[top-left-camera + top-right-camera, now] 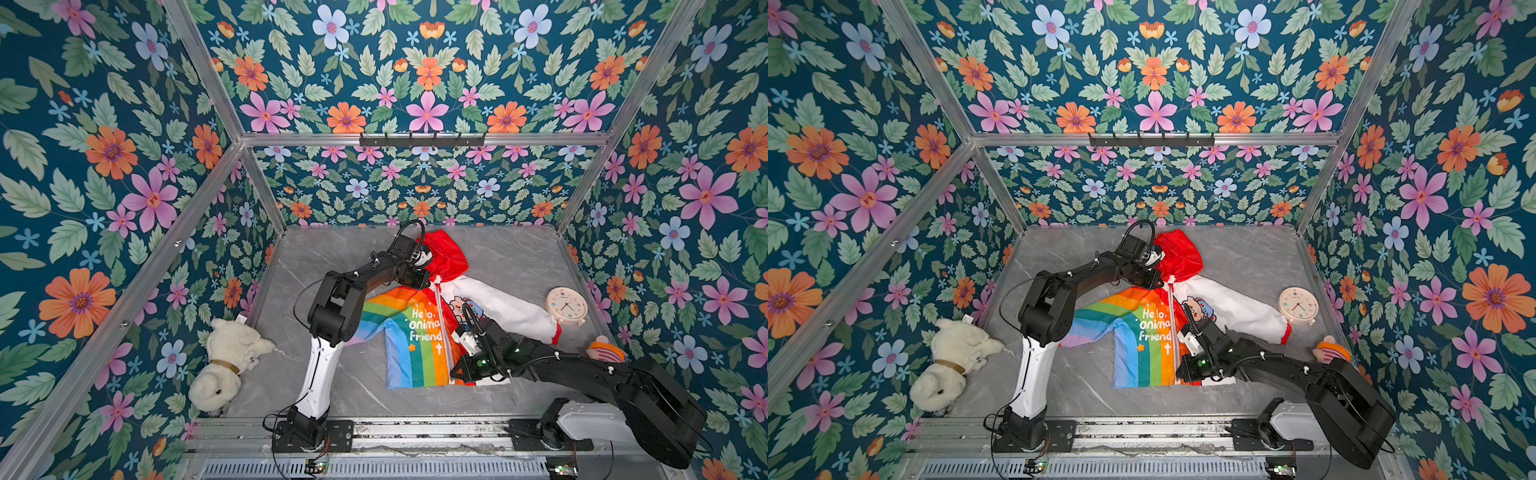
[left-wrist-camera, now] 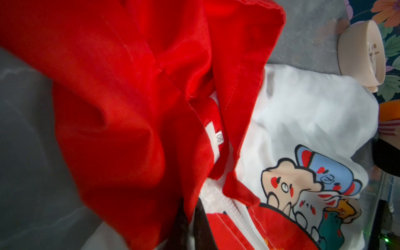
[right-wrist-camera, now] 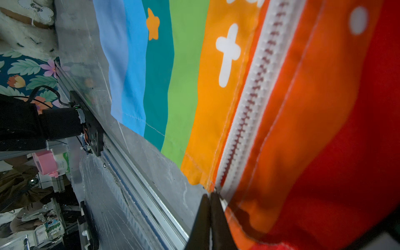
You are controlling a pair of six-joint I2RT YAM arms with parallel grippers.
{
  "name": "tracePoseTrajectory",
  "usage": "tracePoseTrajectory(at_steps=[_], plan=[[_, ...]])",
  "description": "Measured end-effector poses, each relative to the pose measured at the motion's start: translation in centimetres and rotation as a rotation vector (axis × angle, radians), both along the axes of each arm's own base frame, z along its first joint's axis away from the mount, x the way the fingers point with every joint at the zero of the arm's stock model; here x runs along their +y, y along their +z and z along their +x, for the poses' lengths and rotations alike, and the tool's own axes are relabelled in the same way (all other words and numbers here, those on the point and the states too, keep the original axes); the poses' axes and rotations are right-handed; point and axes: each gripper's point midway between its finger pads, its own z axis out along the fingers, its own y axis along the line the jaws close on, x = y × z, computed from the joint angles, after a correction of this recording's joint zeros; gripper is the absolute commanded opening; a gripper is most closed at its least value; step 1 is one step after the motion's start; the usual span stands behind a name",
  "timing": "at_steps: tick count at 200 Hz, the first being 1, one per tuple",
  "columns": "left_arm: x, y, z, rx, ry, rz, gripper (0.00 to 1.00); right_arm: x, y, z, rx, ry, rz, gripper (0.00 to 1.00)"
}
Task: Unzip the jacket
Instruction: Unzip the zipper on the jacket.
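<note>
Left gripper (image 2: 191, 216) pinched onto jacket (image 1: 415, 332) collar, red hood (image 2: 129, 86) just beyond. Right gripper (image 3: 211, 197) closed tight, tips touching zipper (image 3: 249, 104) end at hem.

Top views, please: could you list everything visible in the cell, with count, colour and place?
jacket: one, red hood, rainbow and white halves, flat mid-table
plush bear: one, cream, by the left wall
clock: one, cream, by the right wall, beside the white sleeve
striped toy: one, orange and pink, by the right wall
hook rail: one, black, back frame bar
table: one, grey marble
left gripper: one, black, shut on the jacket's collar
right gripper: one, black, shut on the jacket's hem
</note>
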Motion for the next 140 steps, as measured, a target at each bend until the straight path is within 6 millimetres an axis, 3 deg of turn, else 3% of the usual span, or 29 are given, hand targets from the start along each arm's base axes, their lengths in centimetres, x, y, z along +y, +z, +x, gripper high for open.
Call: tracePoseTrajectory(at_steps=[140], plan=[[-0.3, 0.7, 0.7, -0.032, -0.007, -0.006, 0.0, -0.1, 0.0, -1.4, 0.008, 0.034, 0.01, 0.0]])
